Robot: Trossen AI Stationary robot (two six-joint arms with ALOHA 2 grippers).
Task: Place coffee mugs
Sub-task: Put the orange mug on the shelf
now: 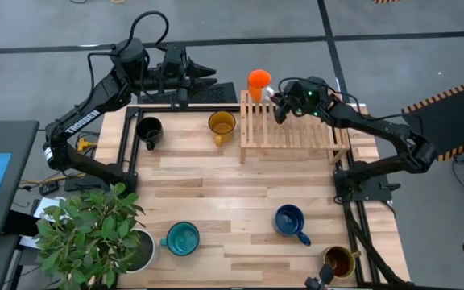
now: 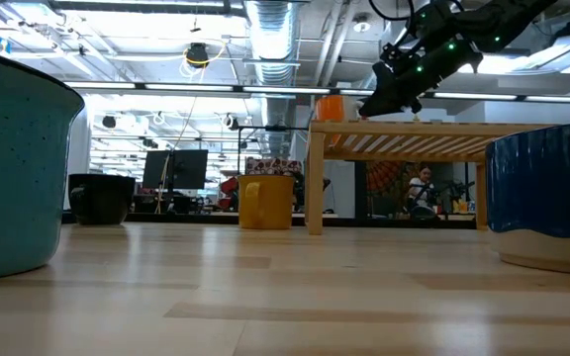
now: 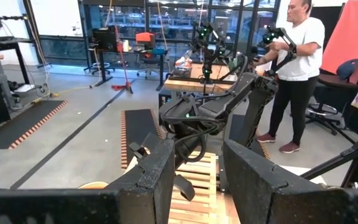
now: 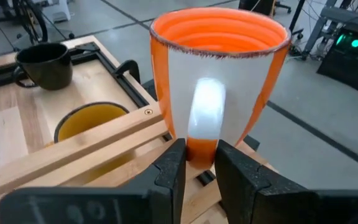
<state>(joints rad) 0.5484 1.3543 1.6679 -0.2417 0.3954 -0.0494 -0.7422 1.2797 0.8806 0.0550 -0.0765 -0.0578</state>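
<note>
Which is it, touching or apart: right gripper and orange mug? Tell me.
Touching. The right wrist view shows the right gripper pinching the orange mug by its handle, which sits between both fingers with no gap.

Light wooden table (image 1: 240, 185), slatted wooden rack (image 1: 292, 129) at its far edge, black mug (image 1: 149, 129) and yellow mug (image 1: 221, 124) beside it, teal mug (image 1: 183, 238), dark blue mug (image 1: 289, 219), olive-brown mug (image 1: 338, 260), potted plant (image 1: 95, 234) along the near side.

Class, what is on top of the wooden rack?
Only the orange mug stands on the wooden rack, at a far corner, with the right gripper closed on it. Its base is hidden.
</note>
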